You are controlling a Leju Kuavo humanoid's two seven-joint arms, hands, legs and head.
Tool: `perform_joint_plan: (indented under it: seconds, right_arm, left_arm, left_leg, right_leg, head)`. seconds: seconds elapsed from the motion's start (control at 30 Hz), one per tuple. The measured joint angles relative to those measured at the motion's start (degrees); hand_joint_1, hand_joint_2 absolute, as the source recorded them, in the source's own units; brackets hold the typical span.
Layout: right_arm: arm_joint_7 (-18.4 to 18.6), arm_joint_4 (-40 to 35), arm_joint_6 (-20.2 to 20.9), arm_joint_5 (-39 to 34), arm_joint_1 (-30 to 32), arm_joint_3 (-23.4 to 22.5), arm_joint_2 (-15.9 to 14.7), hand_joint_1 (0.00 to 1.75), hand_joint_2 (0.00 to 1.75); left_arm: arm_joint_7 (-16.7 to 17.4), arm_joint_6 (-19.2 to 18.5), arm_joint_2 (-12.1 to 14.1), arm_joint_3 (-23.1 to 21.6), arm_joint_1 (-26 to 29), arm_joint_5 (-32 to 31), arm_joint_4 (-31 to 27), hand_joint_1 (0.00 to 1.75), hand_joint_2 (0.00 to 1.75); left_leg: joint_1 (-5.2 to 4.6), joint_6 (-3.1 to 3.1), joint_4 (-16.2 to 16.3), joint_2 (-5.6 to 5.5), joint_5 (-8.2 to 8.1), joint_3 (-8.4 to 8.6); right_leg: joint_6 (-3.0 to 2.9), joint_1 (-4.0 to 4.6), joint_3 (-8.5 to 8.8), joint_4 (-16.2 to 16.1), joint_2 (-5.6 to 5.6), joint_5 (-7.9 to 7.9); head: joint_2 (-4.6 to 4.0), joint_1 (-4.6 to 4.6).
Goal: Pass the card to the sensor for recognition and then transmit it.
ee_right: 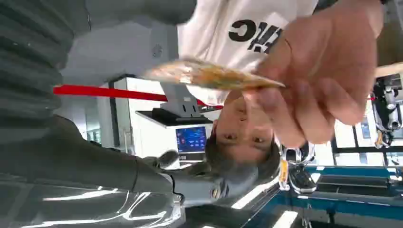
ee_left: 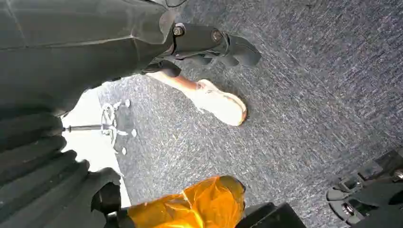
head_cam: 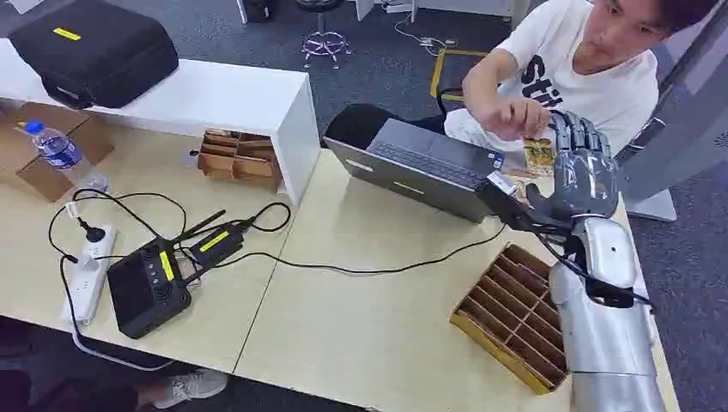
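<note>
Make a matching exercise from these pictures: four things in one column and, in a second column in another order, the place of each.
Things:
1. card
2. water bottle
3. black case
4. divided wooden tray

Places:
A. on the white shelf
B. on the table, beside the robot's right arm
C. in the person's hand, in front of the robot's right hand
D. standing by the open cardboard box

Right pairs: 1-C, 2-D, 3-A, 4-B

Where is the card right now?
In the head view the card is at the far right, pinched in the person's hand just beside the robot's raised right hand, behind the laptop.
</note>
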Motion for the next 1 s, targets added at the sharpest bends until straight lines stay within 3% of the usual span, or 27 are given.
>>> perform_joint_plan:
  seconds: [0.73,1.0]
  right_arm:
    - [-3.17,-3.13,-1.49,-0.61,1.27,-2.56,0.87,1.75,1.75]
    - [-9.06,-8.25,-3.34,-6.8,4.99,-2.73,0.98,1.75,1.75]
  left_arm:
    - [0.13,0.04,0.0,-0.79,-0.01,-0.02,0.0,0.0,1.75]
    - [0.15,0.18,-0.02,-0.81,0.0,0.07,0.0,0.0,1.75]
  left_leg:
    - [0.0,0.0,0.0,0.01,0.01,0.0]
    - [0.0,0.0,0.0,-0.02,0.0,0.0]
  right_leg:
    - [0.0,0.0,-0.02,0.0,0.01,0.01]
    - [0.0,0.0,-0.03,0.0,-0.01,0.0]
  head:
    - [0.0,0.0]
    - [0.0,0.0]
